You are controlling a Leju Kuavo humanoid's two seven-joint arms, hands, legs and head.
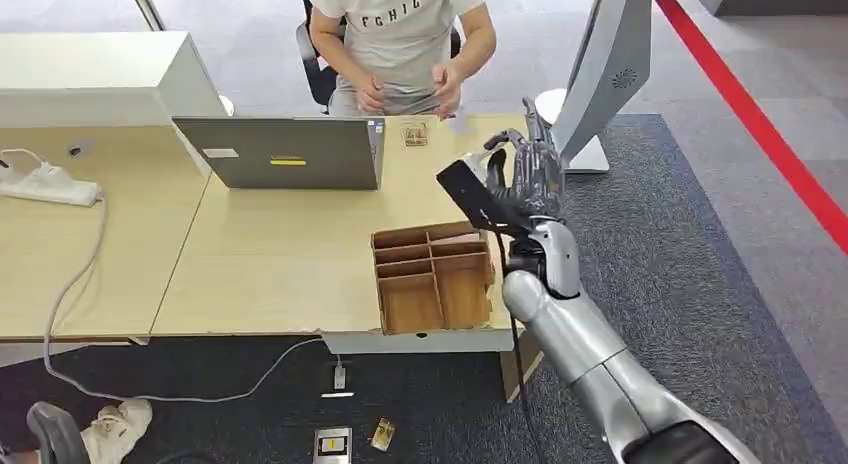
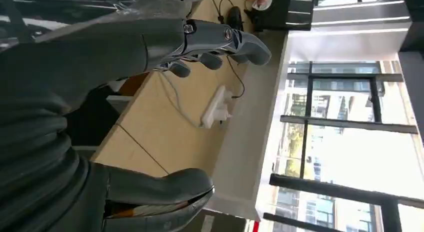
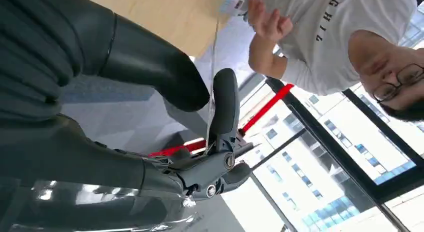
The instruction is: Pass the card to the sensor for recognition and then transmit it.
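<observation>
Pale wood is the table in front of me, and on its far left lies a white power strip with a grey cable hanging down over the front edge. My left wrist view shows the same power strip from the side, and it shows my left hand with thumb and fingers well apart and nothing between them.

More to the middle stands a grey laptop, its back toward me. Behind it sits a person in a light T-shirt, with both hands raised near the table's far edge. Near the front edge rests a brown wooden organizer with several compartments; the two large front ones are empty.

To the right, my right hand is lifted above the table corner, beyond the organizer. It pinches a pale, see-through card. In the head view the dark flat plate, tilted, is the camera on my right wrist. My right wrist view shows what the head view does not: the card is seen on its thin edge, pressed between my thick thumb and one finger. It also shows the person's hand close beyond the card.

At the far right rises a white sensor stand, just behind my right hand.
</observation>
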